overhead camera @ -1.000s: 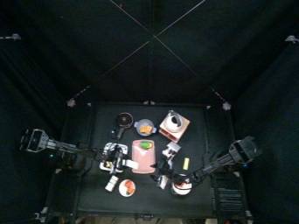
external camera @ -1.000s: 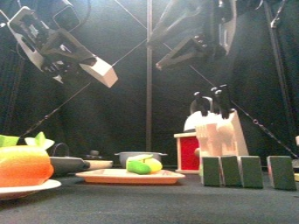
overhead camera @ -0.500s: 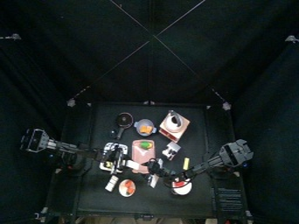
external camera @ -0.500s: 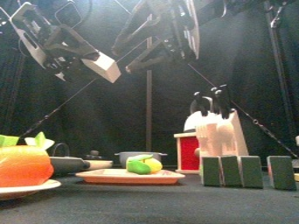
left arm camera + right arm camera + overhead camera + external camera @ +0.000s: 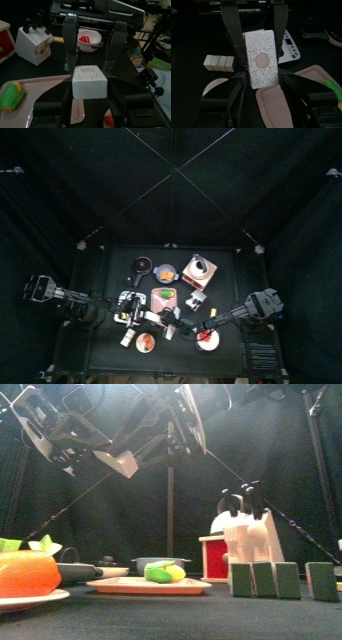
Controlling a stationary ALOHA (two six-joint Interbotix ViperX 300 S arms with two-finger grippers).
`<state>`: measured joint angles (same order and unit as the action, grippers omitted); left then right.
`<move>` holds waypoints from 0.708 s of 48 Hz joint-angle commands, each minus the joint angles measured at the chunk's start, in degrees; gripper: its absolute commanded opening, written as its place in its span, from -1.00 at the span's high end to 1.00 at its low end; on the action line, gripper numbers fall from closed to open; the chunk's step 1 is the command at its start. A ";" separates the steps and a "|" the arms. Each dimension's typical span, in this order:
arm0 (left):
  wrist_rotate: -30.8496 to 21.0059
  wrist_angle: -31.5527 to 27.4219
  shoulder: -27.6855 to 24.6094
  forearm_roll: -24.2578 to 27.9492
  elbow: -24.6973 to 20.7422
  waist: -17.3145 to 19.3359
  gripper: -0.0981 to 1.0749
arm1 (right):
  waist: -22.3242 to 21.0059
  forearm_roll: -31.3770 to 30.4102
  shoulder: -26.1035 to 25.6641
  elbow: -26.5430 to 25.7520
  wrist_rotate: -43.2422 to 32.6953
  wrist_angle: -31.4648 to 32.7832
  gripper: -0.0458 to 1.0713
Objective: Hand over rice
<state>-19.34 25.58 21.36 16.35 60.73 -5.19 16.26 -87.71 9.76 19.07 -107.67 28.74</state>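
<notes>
The rice is a white speckled box (image 5: 123, 464) held high above the table's left half. My left gripper (image 5: 112, 458) is shut on it; the left wrist view shows the box's end (image 5: 90, 82) between its jaws. My right gripper (image 5: 163, 442) has reached across from the right, and its jaws sit against both long sides of the box (image 5: 261, 57) in the right wrist view. In the top view the two grippers meet over the table's front middle (image 5: 171, 326).
Under the box lies a pink tray (image 5: 147, 585) with a green and yellow item (image 5: 163, 572). A white knife block (image 5: 249, 532), a red box (image 5: 211, 556) and green blocks (image 5: 275, 579) stand to the right. A plate with orange food (image 5: 27, 576) sits at the front left.
My right gripper has swung left across the middle and come onto the rice box. My left gripper has kept the box almost still.
</notes>
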 commanded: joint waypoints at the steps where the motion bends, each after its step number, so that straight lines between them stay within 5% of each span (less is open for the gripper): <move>1: 0.18 0.62 0.18 0.00 -1.41 0.09 0.07 | -0.35 1.23 -0.97 -1.67 1.41 -0.44 -0.51; 21: 0.26 0.62 0.18 0.26 -1.14 -0.09 0.01 | -0.62 3.60 -0.97 -1.85 3.43 -0.35 0.05; 34: 0.18 0.62 0.26 0.09 -1.05 -0.09 -0.54 | -0.62 4.31 -0.97 -1.85 3.43 -0.26 0.06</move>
<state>-19.07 25.58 21.27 16.52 60.73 -5.19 16.08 -83.50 9.93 18.46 -104.24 28.39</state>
